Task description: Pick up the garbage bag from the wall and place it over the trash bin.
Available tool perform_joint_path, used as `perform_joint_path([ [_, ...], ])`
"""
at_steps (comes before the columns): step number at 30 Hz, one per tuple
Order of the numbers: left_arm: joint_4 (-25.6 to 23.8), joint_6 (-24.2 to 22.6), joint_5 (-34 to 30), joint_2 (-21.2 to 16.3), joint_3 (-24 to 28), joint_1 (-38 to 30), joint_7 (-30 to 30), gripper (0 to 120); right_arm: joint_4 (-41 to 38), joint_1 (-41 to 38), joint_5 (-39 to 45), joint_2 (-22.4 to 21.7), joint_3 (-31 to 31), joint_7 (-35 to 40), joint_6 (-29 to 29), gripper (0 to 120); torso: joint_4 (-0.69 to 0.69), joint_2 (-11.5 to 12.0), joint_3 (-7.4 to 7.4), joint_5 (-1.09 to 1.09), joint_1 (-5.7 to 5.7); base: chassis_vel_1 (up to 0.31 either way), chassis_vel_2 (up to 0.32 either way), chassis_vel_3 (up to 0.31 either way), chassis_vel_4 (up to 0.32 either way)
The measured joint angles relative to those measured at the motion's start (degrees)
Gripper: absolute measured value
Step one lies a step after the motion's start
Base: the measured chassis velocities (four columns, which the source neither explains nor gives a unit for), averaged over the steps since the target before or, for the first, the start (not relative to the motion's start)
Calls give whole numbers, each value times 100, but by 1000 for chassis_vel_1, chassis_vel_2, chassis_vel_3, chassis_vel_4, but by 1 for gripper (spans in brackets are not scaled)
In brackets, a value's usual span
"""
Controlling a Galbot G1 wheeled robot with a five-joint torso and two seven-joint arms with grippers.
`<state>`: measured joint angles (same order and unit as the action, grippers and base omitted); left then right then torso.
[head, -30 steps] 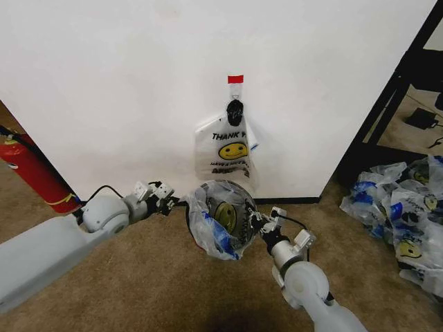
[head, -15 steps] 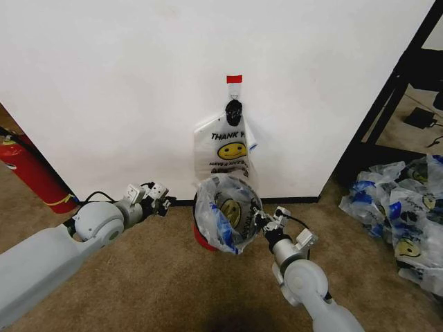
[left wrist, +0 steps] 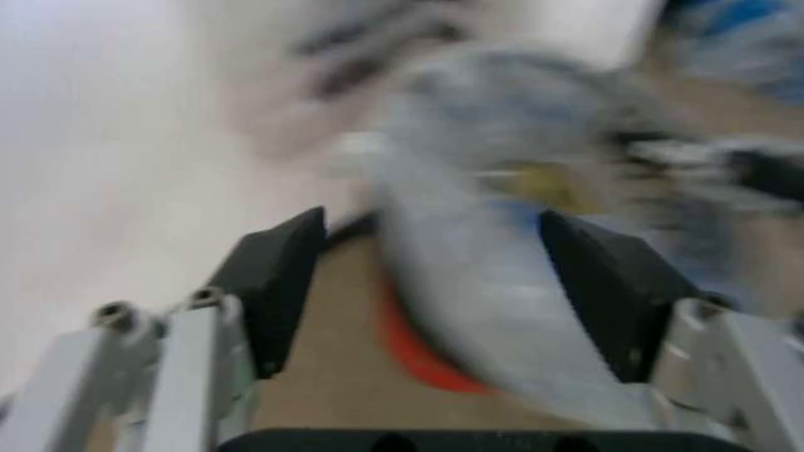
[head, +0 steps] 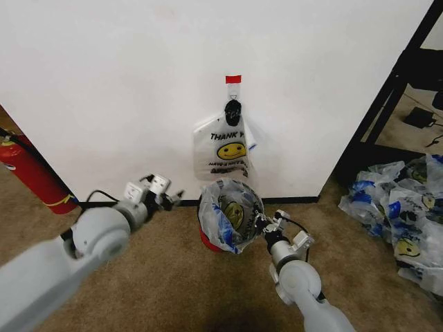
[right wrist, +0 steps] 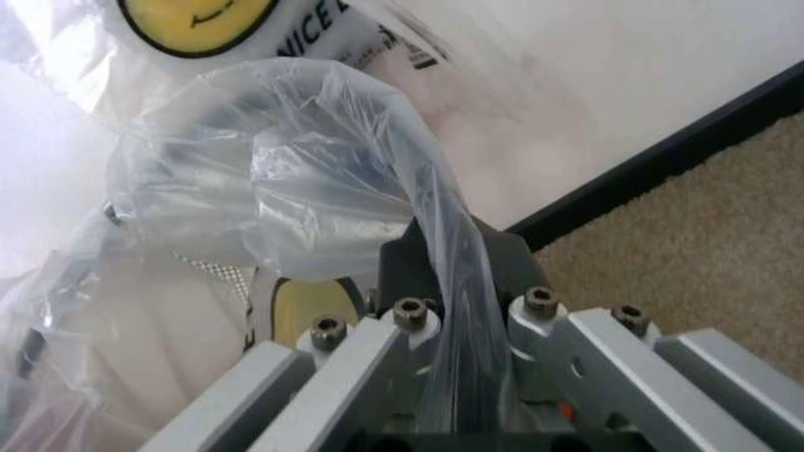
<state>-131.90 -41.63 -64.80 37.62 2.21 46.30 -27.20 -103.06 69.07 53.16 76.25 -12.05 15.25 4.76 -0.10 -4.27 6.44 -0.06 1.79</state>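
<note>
Grey-armed left gripper (head: 168, 199) hangs spread and empty just left of the small dark trash bin with a red base (head: 209, 237). Thin translucent white garbage bag (head: 232, 214) drapes over the bin's mouth, its rim pinched by the right gripper (head: 260, 223). Tugging could slip the film off or tip the bin.

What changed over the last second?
The trash bin tipped back upright, with the garbage bag still draped over it and clamped in the right gripper. The left gripper opened and moved up and across. The bag on the wall hook stayed put.
</note>
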Motion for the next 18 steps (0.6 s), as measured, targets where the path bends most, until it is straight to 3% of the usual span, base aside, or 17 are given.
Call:
perform_joint_path([
  [7,-161,-82,-889,293,202,-201,-390,98,13,24,-81,-17,5,2,1,1,2,0,0,0,0,0,0,0,0],
  [18,411,-73,-906,588,473,-310,-392,94,-52,46,-92,24,46,-4,24,1,1,0,0,-1,0,0,0,0,0],
])
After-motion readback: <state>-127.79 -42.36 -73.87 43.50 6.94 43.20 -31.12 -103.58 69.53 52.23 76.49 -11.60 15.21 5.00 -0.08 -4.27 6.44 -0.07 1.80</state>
